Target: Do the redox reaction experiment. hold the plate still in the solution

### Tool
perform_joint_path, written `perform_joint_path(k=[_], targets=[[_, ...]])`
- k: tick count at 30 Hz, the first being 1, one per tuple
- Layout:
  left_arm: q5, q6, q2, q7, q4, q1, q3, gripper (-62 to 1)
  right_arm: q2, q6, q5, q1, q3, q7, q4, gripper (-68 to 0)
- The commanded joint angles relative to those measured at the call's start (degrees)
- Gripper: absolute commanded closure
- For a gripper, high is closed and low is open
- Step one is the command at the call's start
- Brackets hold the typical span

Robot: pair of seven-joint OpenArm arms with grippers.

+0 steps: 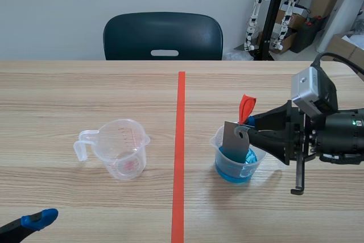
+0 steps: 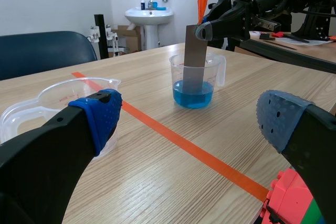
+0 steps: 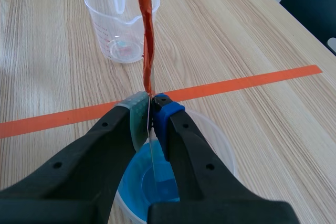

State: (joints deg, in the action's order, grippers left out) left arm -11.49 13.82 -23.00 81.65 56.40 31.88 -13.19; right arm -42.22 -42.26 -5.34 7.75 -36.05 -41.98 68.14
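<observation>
Right gripper (image 1: 248, 131) is clamped tight on the grey metal plate (image 1: 232, 140), which stands upright, its lower end in the blue solution (image 1: 234, 170) of the beaker (image 1: 218, 140), right of centre. Left gripper (image 2: 189, 116) gapes wide, lower left corner.

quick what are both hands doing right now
Left hand: open, holding nothing.
Right hand: closed on the plate, its lower end in the blue solution.

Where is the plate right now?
Scene view: right of the tape line, the plate stands in the cup of blue solution, pinched by the right gripper.
</observation>
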Motion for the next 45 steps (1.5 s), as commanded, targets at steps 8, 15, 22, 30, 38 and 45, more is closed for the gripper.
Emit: perform_joint_path(k=[8, 15, 22, 30, 38, 45], targets=[[0.2, 0.3, 0.2, 0.8, 1.1, 0.3, 0.4, -54.0, -0.2, -0.5, 0.2, 0.7, 0.6, 0.0, 0.0, -0.6], [0.2, 0.3, 0.2, 0.8, 1.1, 0.3, 0.4, -54.0, -0.2, -0.5, 0.2, 0.7, 0.6, 0.0, 0.0, -0.6], [0.2, 0.3, 0.2, 0.8, 1.1, 0.3, 0.4, -54.0, -0.2, -0.5, -0.3, 0.7, 0.6, 0.1, 0.0, -0.6], [0.2, 0.3, 0.3, 0.8, 1.1, 0.3, 0.4, -54.0, -0.5, -0.5, -2.0, 0.7, 0.7, 0.1, 0.0, -0.6], [0.2, 0.3, 0.3, 0.8, 1.1, 0.3, 0.4, -54.0, -0.5, -0.5, -6.5, 0.7, 0.7, 3.3, 0.0, -0.7], [0.2, 0.3, 0.3, 0.8, 1.1, 0.3, 0.4, -54.0, -0.5, -0.5, -10.2, 0.7, 0.7, 5.7, 0.0, -0.7]])
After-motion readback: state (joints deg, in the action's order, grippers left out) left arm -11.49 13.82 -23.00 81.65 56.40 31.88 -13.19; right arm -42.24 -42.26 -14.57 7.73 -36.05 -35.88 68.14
